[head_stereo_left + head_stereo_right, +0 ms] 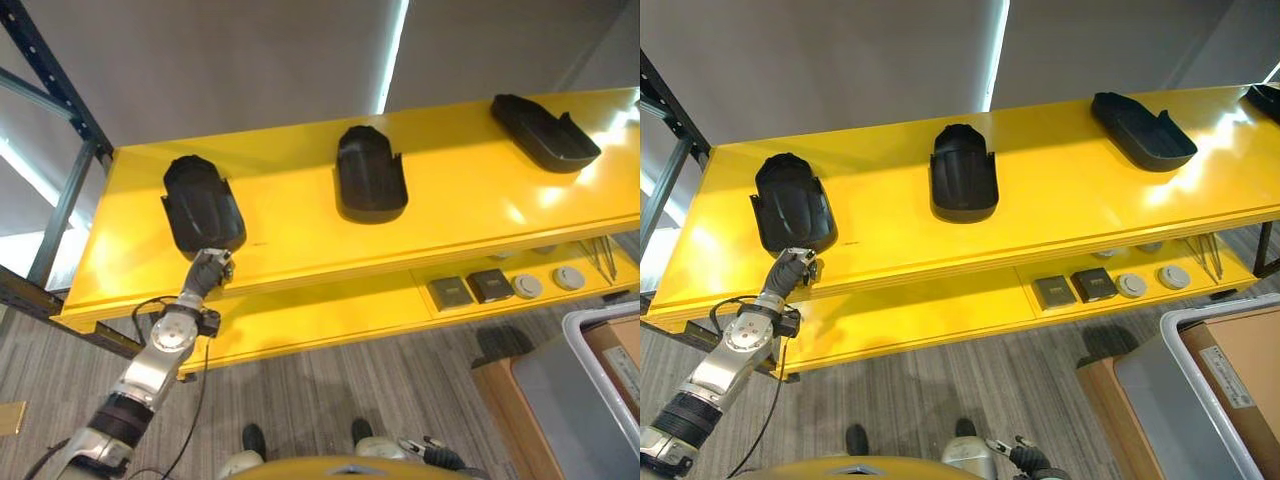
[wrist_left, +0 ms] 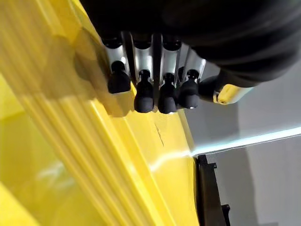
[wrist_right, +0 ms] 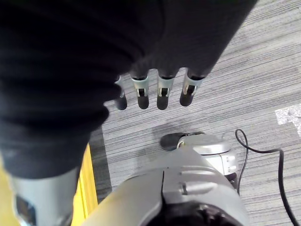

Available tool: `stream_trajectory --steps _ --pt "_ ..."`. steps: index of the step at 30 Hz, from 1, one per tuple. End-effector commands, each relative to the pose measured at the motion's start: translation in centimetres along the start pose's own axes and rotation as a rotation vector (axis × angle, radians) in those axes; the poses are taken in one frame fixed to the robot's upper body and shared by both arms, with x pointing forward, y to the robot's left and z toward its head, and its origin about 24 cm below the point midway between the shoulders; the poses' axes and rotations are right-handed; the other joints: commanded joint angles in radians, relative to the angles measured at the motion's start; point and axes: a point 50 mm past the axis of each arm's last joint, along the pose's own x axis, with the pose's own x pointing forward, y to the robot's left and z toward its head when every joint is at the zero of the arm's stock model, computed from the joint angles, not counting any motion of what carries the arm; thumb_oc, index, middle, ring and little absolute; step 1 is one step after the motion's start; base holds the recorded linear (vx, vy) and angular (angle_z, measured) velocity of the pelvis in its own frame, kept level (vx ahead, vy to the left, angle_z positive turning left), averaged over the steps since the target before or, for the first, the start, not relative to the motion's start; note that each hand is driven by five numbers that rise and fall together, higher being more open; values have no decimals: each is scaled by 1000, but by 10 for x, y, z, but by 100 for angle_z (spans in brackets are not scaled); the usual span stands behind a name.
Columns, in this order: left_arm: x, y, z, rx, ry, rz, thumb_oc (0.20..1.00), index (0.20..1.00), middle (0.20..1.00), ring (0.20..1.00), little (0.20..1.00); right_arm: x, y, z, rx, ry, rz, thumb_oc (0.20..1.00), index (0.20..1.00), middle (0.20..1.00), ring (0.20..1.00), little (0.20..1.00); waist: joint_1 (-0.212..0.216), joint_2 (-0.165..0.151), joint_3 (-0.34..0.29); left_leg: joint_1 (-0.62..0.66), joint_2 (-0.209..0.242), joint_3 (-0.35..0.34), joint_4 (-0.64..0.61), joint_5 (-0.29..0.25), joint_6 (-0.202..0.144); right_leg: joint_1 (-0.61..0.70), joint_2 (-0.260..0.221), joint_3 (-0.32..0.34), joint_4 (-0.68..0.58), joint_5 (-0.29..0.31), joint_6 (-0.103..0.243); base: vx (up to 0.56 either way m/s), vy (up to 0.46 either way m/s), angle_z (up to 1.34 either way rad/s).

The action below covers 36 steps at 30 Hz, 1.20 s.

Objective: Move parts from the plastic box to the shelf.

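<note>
From the head views, four black parts are lying on the yellow shelf [image 1: 480,200]: the left part [image 1: 203,207], the middle part [image 1: 370,172], the right part [image 1: 543,131] and one more at the far right. The left hand [image 1: 207,270] is reaching up at the shelf's front edge, just below the left part. A grey plastic box [image 1: 1185,385] is sitting on the floor at lower right.

In the left wrist view, the left hand's fingers [image 2: 143,92] are closed.

In the right wrist view, the right hand [image 3: 155,89] is hanging over carpet, fingers loose and empty.

Glossy yellow shelf [image 1: 480,200], four black parts [image 1: 371,172] on top, yellow lower level with two dark grey square pieces [image 1: 470,289] and two pale grey round pieces [image 1: 548,282], grey striped carpet floor [image 1: 330,390], translucent grey plastic box [image 1: 1185,385], brown cardboard [image 1: 1240,365] inside, silver left hand [image 1: 207,268] with dark fingertips [image 2: 143,99]
</note>
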Motion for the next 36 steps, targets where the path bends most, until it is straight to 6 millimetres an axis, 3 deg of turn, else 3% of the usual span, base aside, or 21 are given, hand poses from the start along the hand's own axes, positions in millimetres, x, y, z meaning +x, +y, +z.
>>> stream_trajectory --steps 1,18,22,28,29,30,31,36 --pt "21 8 23 -39 -91 61 200 200 200 200 200 -1 2 10 -46 -34 35 1000 1000 1000 1000 1000 3 -13 26 50 29 26 1 -62 4 -62 -2 -17 55 -19 21 0 0 0" --pt "37 35 -6 10 59 286 200 200 200 200 200 2 1 14 -93 -33 49 1000 1000 1000 1000 1000 -24 -20 30 61 39 40 9 -60 2 -66 -3 -5 65 -21 24 1 1 0" --pt "39 36 -4 2 54 290 200 200 200 200 200 1 1 14 -98 -29 52 1000 1000 1000 1000 1000 -28 -21 30 64 40 43 7 -61 1 -66 -4 -6 66 -21 26 0 0 0" --pt "36 25 17 -45 -77 202 200 200 200 200 200 1 2 12 -98 -28 62 1000 1000 1000 1000 1000 -14 -17 34 67 38 33 3 -63 2 -59 -5 -13 66 -26 23 0 0 0" --pt "35 24 21 -51 -92 188 288 288 288 288 288 1 2 12 -97 -27 62 1000 1000 1000 1000 1000 -12 -17 33 68 38 31 3 -63 2 -57 -5 -15 66 -27 22 0 0 0" --pt "32 22 28 -47 -129 166 774 774 774 774 774 2 3 11 -97 -23 62 1000 1000 1000 1000 1000 -6 -16 32 68 37 28 2 -64 2 -54 -6 -18 64 -28 21 -9 -9 3" --pt "30 20 33 -51 -157 150 1000 1000 1000 1000 1000 2 3 10 -100 -14 64 1000 1000 1000 1000 1000 -2 -15 32 68 37 25 2 -65 2 -52 -6 -21 64 -29 20 -17 -9 4" --pt "14 7 56 -119 -269 8 1000 1000 1000 1000 1000 4 6 0 -49 64 72 1000 1000 1000 1000 1000 34 -13 23 71 34 3 -1 -70 -1 -25 -6 -48 47 -30 16 -37 -22 10"
